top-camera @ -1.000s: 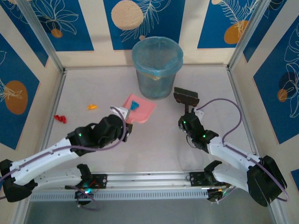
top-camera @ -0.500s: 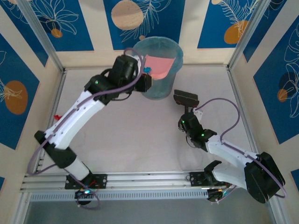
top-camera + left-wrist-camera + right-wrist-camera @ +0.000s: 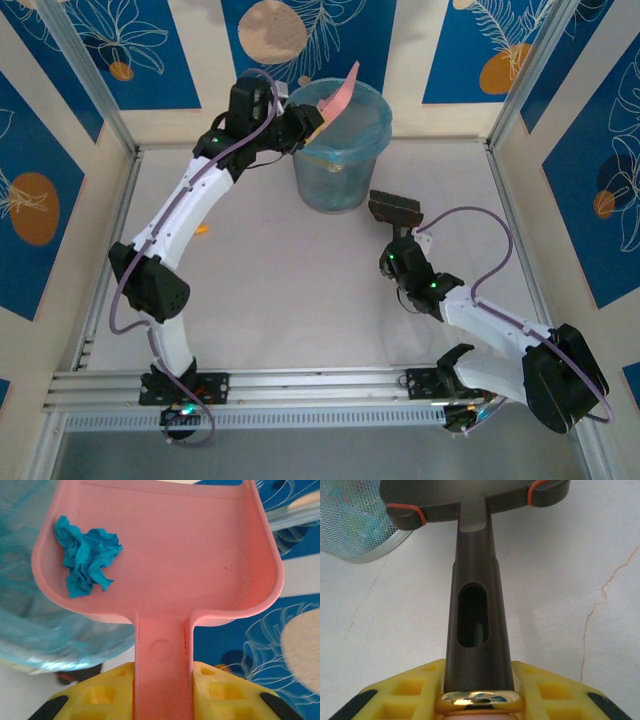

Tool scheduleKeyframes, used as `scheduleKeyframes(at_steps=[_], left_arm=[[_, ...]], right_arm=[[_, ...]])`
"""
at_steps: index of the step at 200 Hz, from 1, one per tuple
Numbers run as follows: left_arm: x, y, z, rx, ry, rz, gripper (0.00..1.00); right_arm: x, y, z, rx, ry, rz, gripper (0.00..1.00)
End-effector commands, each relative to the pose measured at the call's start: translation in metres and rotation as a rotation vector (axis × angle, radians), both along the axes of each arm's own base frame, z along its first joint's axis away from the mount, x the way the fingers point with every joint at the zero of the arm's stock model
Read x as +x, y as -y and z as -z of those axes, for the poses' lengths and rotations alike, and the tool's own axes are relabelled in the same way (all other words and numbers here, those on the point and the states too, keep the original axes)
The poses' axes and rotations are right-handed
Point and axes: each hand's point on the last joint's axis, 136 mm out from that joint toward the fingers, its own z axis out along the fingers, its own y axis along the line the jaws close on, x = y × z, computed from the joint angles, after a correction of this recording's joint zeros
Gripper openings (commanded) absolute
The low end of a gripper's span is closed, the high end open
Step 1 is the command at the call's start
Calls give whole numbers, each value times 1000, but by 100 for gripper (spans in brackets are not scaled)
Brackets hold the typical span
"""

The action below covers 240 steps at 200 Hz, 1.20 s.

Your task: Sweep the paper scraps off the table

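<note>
My left gripper [image 3: 296,122] is raised at the back and shut on the handle of the pink dustpan [image 3: 341,88], which tilts steeply over the blue-lined bin [image 3: 340,160]. One blue crumpled paper scrap [image 3: 86,554] lies in the left corner of the dustpan [image 3: 165,555], whose handle sits between the yellow fingers [image 3: 95,696]. An orange paper scrap [image 3: 204,230] lies on the table [image 3: 300,300] just beside the left arm. My right gripper [image 3: 402,258] is shut on the dark handle [image 3: 477,620] of a brush, its head [image 3: 394,210] on the table right of the bin.
The bin [image 3: 355,520] stands at the middle back against the patterned wall. Aluminium rails [image 3: 300,385] edge the table in front and at the sides. The left arm arches over the table's left half, and the right arm lies low across the front right.
The left arm has lifted the dustpan from the table in front of the bin up over its rim and tipped it steeply. The right arm and brush have hardly moved.
</note>
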Motion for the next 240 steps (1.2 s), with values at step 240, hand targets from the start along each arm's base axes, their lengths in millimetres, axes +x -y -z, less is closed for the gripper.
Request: scheduleKeyframes(at_steps=[240], left_arm=[[-7, 0, -37, -701, 78, -130, 0]], right_arm=[[15, -10, -17, -44, 34, -26, 0]])
